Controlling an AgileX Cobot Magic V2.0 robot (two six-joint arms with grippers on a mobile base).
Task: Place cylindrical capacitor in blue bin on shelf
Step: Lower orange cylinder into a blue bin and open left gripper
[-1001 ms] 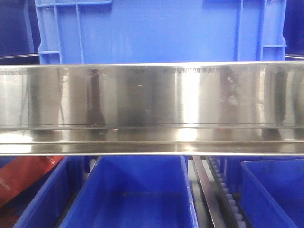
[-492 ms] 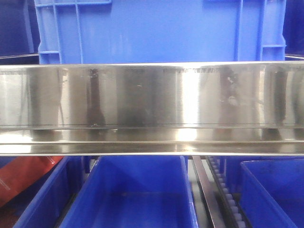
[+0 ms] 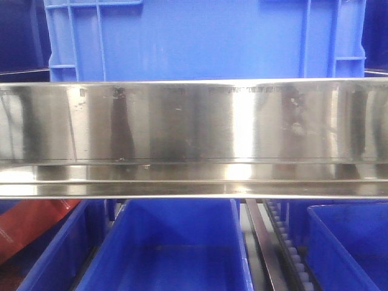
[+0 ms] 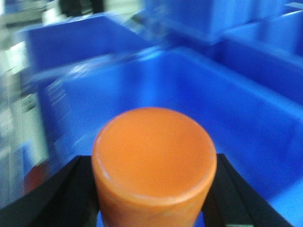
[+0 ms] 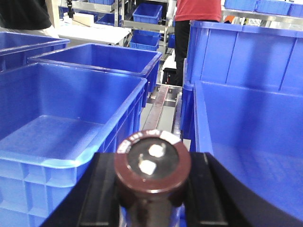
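Broadly, the shiny stainless-steel shelf (image 3: 194, 121) carries blue plastic bins (image 5: 61, 94), and the right end effector (image 5: 152, 198) clamps the stubby near-black cylindrical capacitor (image 5: 152, 163) near the gap between two. Best shift it squarely over one bin before letting go; the left end effector (image 4: 154, 198) grips an orange cylinder (image 4: 154, 151). White lettering on the capacitor's rim is unreadable.

Dark brown capacitor (image 5: 152, 164); orange cylinder (image 4: 154, 161); blue bins (image 5: 52, 189) (silver shelf (image 3: 194, 121)).

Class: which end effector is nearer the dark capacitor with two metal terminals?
Right. The right end effector is clamped around the capacitor; the left end effector holds an orange cylinder, the capacitor nowhere in its view.
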